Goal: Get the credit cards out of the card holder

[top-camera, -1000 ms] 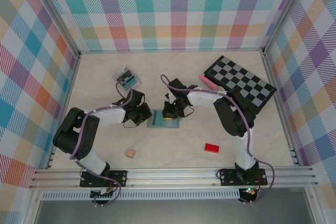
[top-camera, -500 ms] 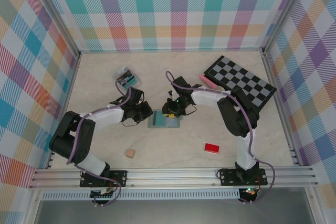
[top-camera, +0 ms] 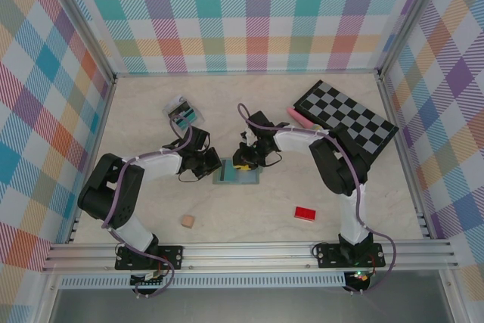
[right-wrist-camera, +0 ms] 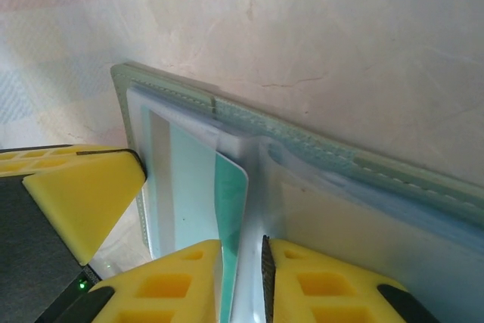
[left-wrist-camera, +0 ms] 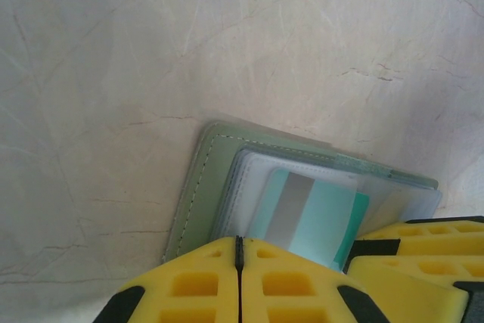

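Card holder (top-camera: 236,173) lies open on the tabletop (top-camera: 265,115), unmoved from half a second ago; the left elbow has swung inward. Left hand (left-wrist-camera: 238,251) is fully closed at its edge. Right hand (right-wrist-camera: 242,251) is still open at the teal credit card (right-wrist-camera: 198,183), and you cannot see the card's lower end behind the fingers.

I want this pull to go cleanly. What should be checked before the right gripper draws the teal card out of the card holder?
1. The right gripper pinches the teal card: not ok, fingers still apart.
2. The card holder lies open: ok.
3. The left gripper, shut over the card holder, presses it down: cannot tell.
4. The teal card is free of its clear sleeve: not ok, mostly inside.
5. Grippers apart: ok.
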You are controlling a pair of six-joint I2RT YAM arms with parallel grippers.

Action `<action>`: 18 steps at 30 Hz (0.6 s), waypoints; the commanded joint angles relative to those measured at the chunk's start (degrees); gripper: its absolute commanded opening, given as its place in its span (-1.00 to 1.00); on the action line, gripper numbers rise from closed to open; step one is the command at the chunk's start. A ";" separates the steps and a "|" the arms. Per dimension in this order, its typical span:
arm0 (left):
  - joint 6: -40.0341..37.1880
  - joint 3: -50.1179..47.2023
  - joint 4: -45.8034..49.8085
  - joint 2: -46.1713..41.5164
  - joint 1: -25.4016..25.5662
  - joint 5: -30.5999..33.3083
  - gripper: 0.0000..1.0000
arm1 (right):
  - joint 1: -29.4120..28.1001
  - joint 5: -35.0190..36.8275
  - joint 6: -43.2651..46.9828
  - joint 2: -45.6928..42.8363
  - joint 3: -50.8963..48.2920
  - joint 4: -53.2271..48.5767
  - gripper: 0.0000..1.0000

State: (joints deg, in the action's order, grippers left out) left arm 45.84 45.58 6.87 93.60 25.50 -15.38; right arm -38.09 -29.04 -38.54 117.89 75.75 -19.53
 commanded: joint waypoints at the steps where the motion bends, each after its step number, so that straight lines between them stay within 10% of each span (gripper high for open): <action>1: 0.94 -1.19 1.34 1.45 1.02 1.17 -0.89 | -0.15 -3.27 -0.27 1.96 1.77 0.76 -0.56; 18: 0.88 -2.54 1.64 -0.09 0.95 2.64 -0.76 | 0.77 3.38 1.43 -2.99 -2.16 -1.12 -0.87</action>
State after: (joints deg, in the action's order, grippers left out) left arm 46.74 45.04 5.93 93.60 25.50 -14.94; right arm -37.85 -28.93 -38.44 117.93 75.55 -19.03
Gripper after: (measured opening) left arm 0.117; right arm 0.068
